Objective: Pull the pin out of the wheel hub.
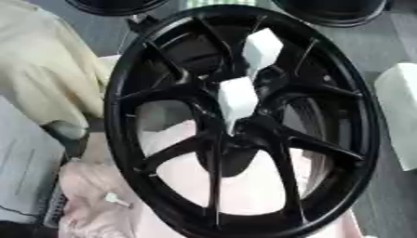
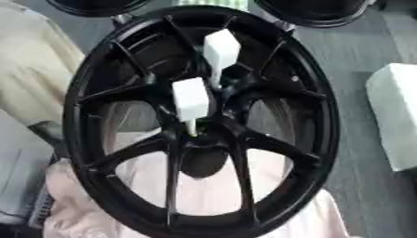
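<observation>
A black multi-spoke wheel hub (image 1: pixel 120 135) fills most of both views, standing tilted. Two white pins with blocky heads sit at its centre. The lower pin (image 1: pixel 238 100) points its thin tip down toward the hub's middle hole. The upper pin (image 1: pixel 262 49) sits just above it, between the spokes. Neither of my hands shows in either view.
Pink cloth (image 1: pixel 90 204) lies under the wheel with a small white pin (image 1: pixel 117 199) loose on it. Cream fabric (image 1: pixel 41 69) is at the left, and a white block (image 1: pixel 400 111) at the right. Black round objects (image 1: pixel 334 11) stand at the top edge.
</observation>
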Available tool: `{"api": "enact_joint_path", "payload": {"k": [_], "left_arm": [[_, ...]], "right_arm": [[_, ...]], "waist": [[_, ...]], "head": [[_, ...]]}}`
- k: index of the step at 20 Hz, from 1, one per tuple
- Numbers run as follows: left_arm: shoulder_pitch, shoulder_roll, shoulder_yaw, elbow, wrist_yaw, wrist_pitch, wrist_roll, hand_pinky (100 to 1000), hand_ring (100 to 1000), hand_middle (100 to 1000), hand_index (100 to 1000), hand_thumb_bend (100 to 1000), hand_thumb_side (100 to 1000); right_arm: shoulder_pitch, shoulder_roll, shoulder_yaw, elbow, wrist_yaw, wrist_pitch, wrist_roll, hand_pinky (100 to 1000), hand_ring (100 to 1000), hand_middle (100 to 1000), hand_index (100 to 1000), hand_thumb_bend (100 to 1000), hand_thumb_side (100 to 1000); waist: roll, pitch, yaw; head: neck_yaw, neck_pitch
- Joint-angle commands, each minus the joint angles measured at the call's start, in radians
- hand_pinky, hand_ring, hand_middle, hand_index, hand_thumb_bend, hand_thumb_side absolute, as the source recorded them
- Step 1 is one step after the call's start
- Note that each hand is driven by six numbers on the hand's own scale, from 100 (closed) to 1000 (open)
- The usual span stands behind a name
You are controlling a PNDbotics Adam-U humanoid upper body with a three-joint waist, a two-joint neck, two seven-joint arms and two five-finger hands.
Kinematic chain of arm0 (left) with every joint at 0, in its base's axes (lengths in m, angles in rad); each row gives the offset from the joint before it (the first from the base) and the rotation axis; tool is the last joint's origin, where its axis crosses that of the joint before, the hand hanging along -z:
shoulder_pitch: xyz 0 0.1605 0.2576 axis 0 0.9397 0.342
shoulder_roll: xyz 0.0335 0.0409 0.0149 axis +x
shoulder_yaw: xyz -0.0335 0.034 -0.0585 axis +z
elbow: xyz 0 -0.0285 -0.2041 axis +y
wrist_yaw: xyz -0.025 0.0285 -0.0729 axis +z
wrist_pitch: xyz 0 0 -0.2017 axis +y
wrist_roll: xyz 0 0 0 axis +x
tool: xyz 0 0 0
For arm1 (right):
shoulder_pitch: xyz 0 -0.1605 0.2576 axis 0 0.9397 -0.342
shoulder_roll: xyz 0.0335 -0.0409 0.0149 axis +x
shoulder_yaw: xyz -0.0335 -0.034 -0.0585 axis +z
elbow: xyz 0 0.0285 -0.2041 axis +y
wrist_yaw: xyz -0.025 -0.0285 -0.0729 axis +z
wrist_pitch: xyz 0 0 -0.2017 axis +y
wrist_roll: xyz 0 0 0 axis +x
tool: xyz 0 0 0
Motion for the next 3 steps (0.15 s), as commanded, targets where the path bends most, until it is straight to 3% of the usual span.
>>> {"api": "enact_joint_path", "payload": {"k": [1,2,3], "left_arm": [[-0.013,-0.005,0.008,-0.014,-0.009,-0.006,-0.028,586,577,571,728,100,575],[-0.013,-0.007,0.008,-0.014,-0.010,-0.005,-0.030,586,577,571,728,100,575],[-0.012,-0.009,0.009,-0.013,-0.010,-0.004,-0.030,580,566,558,728,197,624]], "right_arm": [[-0.010,-0.026,-0.004,-0.023,-0.010,0.000,-0.003,769,551,506,539,210,314],[-0.010,-0.026,-0.004,-0.023,-0.010,0.000,-0.003,769,551,506,539,210,314],[-0.010,-0.024,-0.005,-0.023,-0.011,0.000,-0.004,770,550,506,539,211,318]], "waist": [[0.003,-0.022,-0.001],[0.003,-0.022,-0.001],[0.001,-0.020,-0.001]], "head": [[0.005,0.000],[0.005,-0.001],[0.005,-0.001]]}}
